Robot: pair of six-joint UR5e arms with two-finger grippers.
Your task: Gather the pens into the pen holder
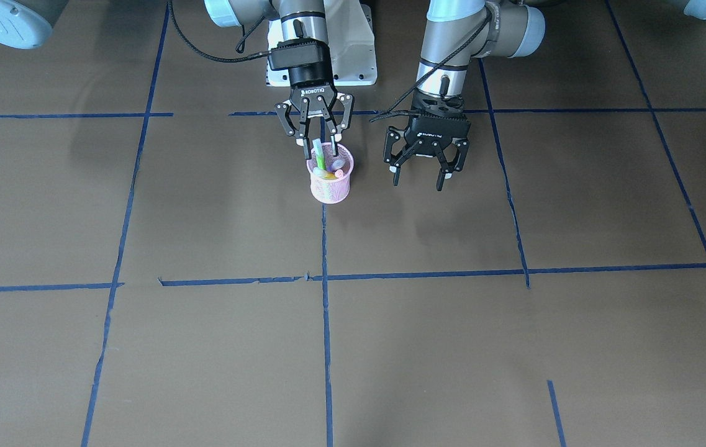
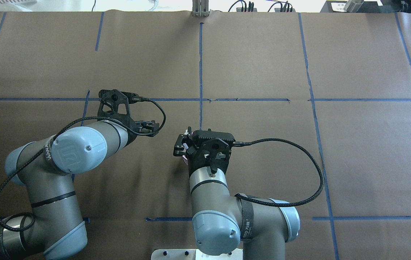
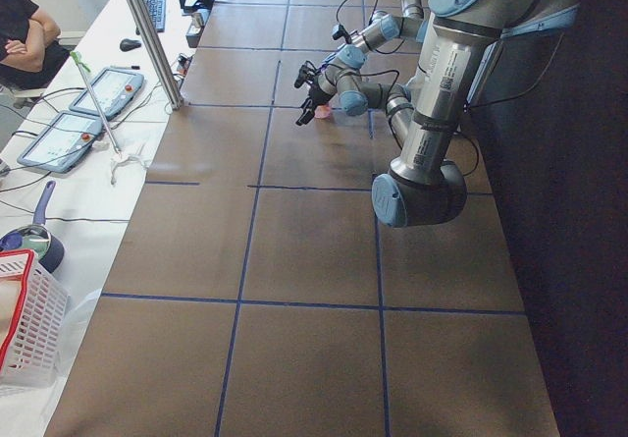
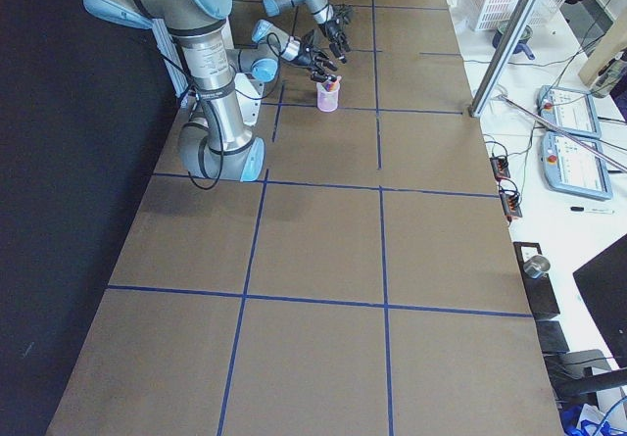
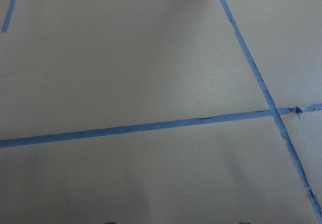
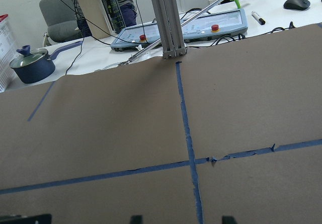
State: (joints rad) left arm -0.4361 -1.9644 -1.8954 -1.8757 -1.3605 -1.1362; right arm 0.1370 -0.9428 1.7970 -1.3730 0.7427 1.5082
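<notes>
The pink mesh pen holder (image 1: 331, 186) stands upright on the brown table near the robot's base. A green pen (image 1: 320, 158) stands in it, with an orange pen (image 1: 327, 176) and a pale cap end (image 1: 339, 164) beside it; I cannot pick out the purple pen for sure. My right gripper (image 1: 318, 138) hangs right over the holder, open, its fingertips either side of the green pen's top. My left gripper (image 1: 418, 181) is open and empty, beside the holder, apart from it. The holder also shows in the exterior right view (image 4: 328, 95). In the overhead view the right wrist hides most of it.
Blue tape lines (image 1: 326, 323) divide the brown table. The robot's white base plate (image 1: 362, 62) lies behind the holder. Beyond the far table edge are teach pendants (image 6: 206, 28), a metal post (image 6: 168, 17) and a blue pot (image 6: 31, 65).
</notes>
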